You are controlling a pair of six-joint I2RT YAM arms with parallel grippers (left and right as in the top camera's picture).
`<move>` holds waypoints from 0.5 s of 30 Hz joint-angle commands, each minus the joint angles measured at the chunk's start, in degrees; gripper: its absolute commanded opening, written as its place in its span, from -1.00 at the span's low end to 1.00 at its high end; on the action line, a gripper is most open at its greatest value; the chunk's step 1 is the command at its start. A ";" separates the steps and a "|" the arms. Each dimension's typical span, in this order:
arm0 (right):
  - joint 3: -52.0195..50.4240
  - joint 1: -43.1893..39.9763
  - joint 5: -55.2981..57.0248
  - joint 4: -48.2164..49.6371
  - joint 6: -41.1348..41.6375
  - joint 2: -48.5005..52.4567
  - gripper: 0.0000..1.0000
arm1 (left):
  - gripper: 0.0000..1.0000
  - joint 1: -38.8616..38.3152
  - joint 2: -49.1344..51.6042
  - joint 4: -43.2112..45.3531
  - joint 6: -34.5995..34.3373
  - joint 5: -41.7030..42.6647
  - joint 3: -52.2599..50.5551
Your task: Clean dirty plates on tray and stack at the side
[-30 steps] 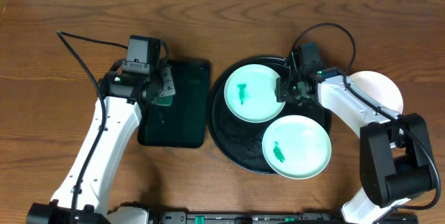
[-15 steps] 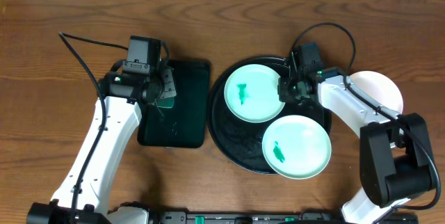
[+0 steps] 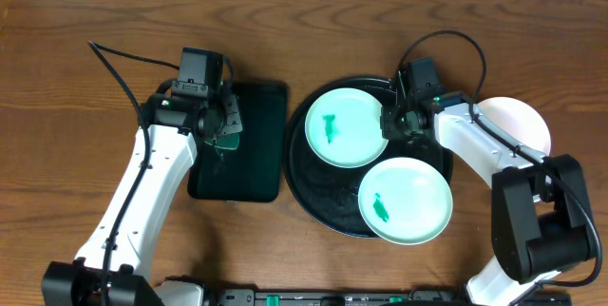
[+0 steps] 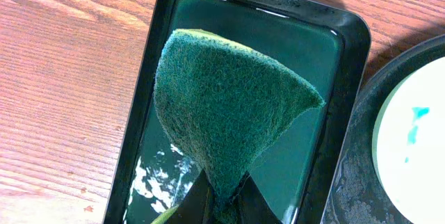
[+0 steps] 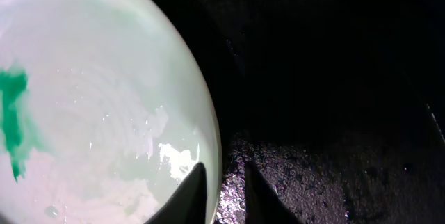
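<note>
Right arm stretched inward over the tray (image 3: 328,201); right gripper (image 3: 390,122) nips the right rim of the flat-lying upper mint plate (image 3: 344,127); the left gripper (image 4: 221,190) is clamped on a green sponge (image 4: 222,99).

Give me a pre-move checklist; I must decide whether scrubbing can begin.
1. Left hand shut on the sponge: ok.
2. Right hand pinching the upper plate at its rim: ok.
3. Upper plate free of the lower plate: cannot tell, their edges meet.
4. Sponge above the upper plate: not ok, it hangs over the rectangular tray.
5. White plate off the round tray: ok.
</note>
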 commanded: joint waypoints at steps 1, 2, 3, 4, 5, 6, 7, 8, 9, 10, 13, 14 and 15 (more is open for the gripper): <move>-0.33 0.31 0.33 0.13 1.07 0.20 -0.90 | -0.86 0.13 1.27 -0.55 0.76 0.37 2.60; -0.33 0.31 0.31 0.15 1.09 0.26 -0.98 | -0.86 0.13 1.77 -1.16 0.79 0.37 3.41; -0.33 0.31 0.02 0.22 1.07 0.26 -0.97 | -0.86 0.13 2.34 -1.99 0.79 0.33 4.42; -0.33 0.31 -0.70 0.37 1.07 0.26 -0.98 | -0.85 0.13 2.91 -3.04 0.79 0.31 5.68; -0.33 0.31 -1.64 0.39 1.07 0.26 -0.98 | -0.85 0.13 3.65 -4.20 0.76 0.09 7.17; -0.33 0.31 -2.43 0.39 1.07 0.26 -0.98 | -0.86 0.13 4.50 -5.64 0.74 -0.46 8.94; -0.33 0.31 -2.97 0.39 1.07 0.26 -0.98 | -0.85 0.13 5.46 -7.26 0.74 -1.22 10.88; -0.33 0.31 -3.15 0.44 1.07 0.26 -0.98 | -0.85 0.13 6.60 -9.09 0.74 -1.95 12.98; -0.33 0.31 -3.15 0.52 1.07 0.26 -0.98 | -0.86 0.13 7.91 -11.26 0.76 -2.34 15.30; -0.33 0.31 -3.13 0.57 1.07 0.26 -0.98 | -0.86 0.13 9.03 -13.00 0.74 -2.29 17.03; -0.33 0.31 -3.13 0.57 1.07 0.26 -0.98 | -0.86 -0.50 11.52 -16.26 0.68 -2.25 18.93; -0.33 0.31 -3.13 0.57 1.07 0.26 -0.98 | -0.86 -0.90 12.07 -16.83 0.37 -2.23 18.78; -0.33 0.31 -3.13 0.55 1.07 0.26 -0.98 | -0.86 -1.46 12.79 -17.44 -0.44 -2.23 18.73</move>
